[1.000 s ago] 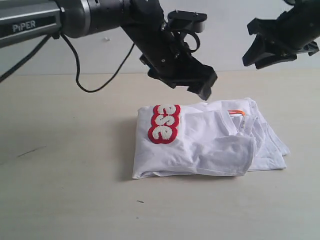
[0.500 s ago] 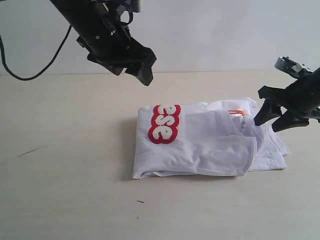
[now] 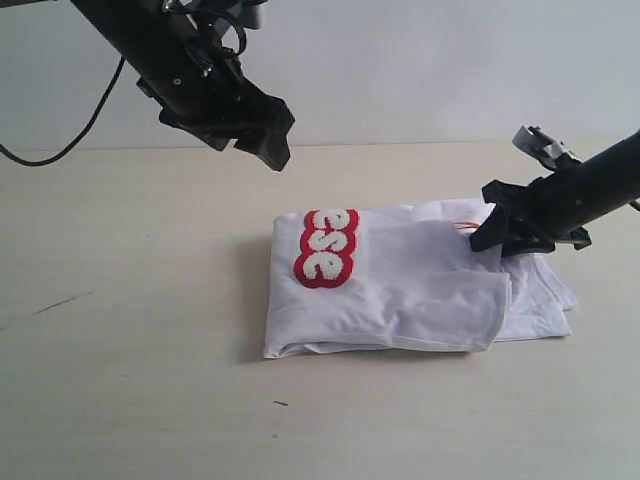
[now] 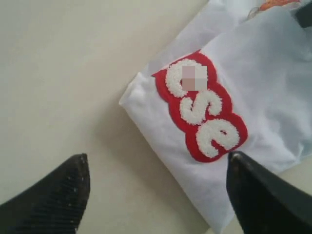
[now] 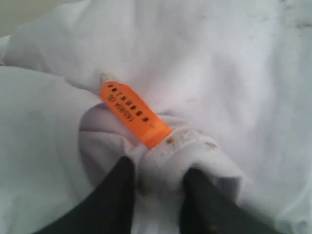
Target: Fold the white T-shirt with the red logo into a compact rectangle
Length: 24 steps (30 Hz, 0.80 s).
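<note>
The right end effector point(image 5: 156, 178) pinched the ribbed collar point(image 5: 168, 146) of the white cotton T-shirt point(image 3: 420, 290) beside its orange tag point(image 5: 134, 113); the left end effector point(image 3: 270, 148) gaped empty.

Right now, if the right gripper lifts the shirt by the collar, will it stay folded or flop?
It will probably flop: the shirt looks like thin cloth, bunched at the collar in the right gripper. Its loosely stacked folds would likely slide apart. It should feel light.

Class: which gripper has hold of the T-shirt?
The right gripper: its jaws pinch the collar of the white T-shirt beside the orange neck tag. The left gripper hangs open above the table, touching nothing.
</note>
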{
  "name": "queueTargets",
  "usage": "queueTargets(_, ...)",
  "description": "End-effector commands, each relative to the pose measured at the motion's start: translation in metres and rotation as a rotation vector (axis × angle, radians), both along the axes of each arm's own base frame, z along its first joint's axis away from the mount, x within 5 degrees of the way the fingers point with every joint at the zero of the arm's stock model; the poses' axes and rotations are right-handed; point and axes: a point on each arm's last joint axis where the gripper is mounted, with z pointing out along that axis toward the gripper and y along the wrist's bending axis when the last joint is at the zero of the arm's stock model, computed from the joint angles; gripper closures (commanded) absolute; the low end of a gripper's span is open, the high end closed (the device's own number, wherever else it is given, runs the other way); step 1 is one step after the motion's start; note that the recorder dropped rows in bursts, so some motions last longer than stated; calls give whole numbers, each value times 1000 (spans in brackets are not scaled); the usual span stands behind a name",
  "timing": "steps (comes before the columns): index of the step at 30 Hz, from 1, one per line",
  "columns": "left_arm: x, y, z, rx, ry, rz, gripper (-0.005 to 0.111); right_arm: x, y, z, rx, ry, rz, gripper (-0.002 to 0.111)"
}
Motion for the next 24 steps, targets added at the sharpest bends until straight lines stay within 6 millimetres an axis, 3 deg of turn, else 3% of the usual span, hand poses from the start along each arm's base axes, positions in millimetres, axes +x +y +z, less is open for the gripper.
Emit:
queueTargets(1,3,5,3,-8,-17,10,33,5,7,21,42,-47,147,108)
queueTargets(6,2,5,2,-4,-8,8,33,11,14,49,-49,-190,203,108)
queueTargets(12,3,5,3,-6,-26,3,33,9,5,114,-229,-345,130,108)
queueTargets(15,4,5,3,-10,-29,4,33,6,-4,138,-346,-390,54,108)
queueTargets(19,2,5,1,-5,-13,-6,33,6,-10,142,-422,-404,34,108)
queueTargets(24,-5,3,-11,-15,42,-59,33,10,-24,118,-563,-313,23,106)
